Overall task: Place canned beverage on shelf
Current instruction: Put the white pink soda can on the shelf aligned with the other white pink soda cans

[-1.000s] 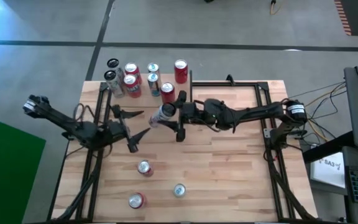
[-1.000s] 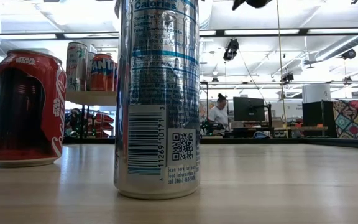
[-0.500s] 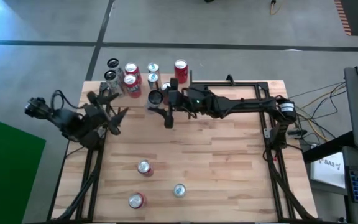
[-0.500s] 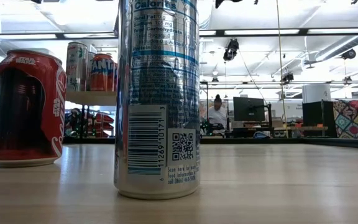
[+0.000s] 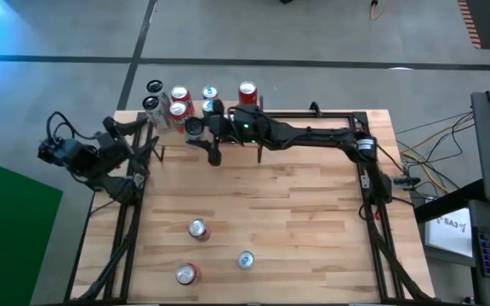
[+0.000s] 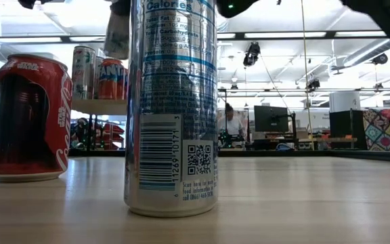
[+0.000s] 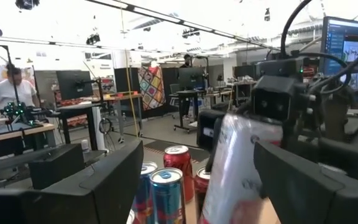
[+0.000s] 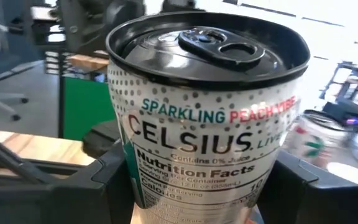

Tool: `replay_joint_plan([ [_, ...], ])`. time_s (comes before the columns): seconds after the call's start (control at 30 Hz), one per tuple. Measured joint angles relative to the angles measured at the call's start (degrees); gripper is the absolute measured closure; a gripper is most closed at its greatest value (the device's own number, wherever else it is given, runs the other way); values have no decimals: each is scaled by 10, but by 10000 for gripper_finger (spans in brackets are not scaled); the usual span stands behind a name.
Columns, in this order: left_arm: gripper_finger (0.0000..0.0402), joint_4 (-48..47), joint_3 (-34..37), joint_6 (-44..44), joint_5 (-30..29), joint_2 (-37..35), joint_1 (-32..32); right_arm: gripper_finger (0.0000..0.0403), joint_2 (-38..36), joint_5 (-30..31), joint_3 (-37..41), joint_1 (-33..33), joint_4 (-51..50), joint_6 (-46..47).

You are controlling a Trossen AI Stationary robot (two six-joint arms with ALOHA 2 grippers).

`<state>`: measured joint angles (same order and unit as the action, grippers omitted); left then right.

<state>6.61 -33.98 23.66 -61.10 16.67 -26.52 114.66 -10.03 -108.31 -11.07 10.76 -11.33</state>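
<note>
One white can [image 5: 195,127], clasped by the right end effector [image 5: 201,134], has moved toward the shelf [image 5: 156,136].

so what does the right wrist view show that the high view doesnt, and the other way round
Only the right wrist view shows the label on the Celsius can. Only the high view shows three loose cans on the table and the left gripper, open, at the far left edge. Both show the right gripper shut on that can near the shelf.

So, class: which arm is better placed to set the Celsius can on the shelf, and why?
The right. Its gripper already holds the Celsius can beside the shelf's cans; the left gripper is open and empty.
</note>
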Motion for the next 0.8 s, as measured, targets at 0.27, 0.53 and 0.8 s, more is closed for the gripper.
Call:
replay_joint_plan([
  [0.27, 112, 2, -7, 39, 0, -33, 0, 169, 102, -41, -165, -16, -70, -3],
  [0.53, 112, -8, -7, 44, 0, -52, 0, 169, 177, -57, -267, -23, -106, -2],
  [0.8, 112, -16, -7, 44, 0, -54, 0, 169, 189, -50, -265, -25, -106, -4],
])
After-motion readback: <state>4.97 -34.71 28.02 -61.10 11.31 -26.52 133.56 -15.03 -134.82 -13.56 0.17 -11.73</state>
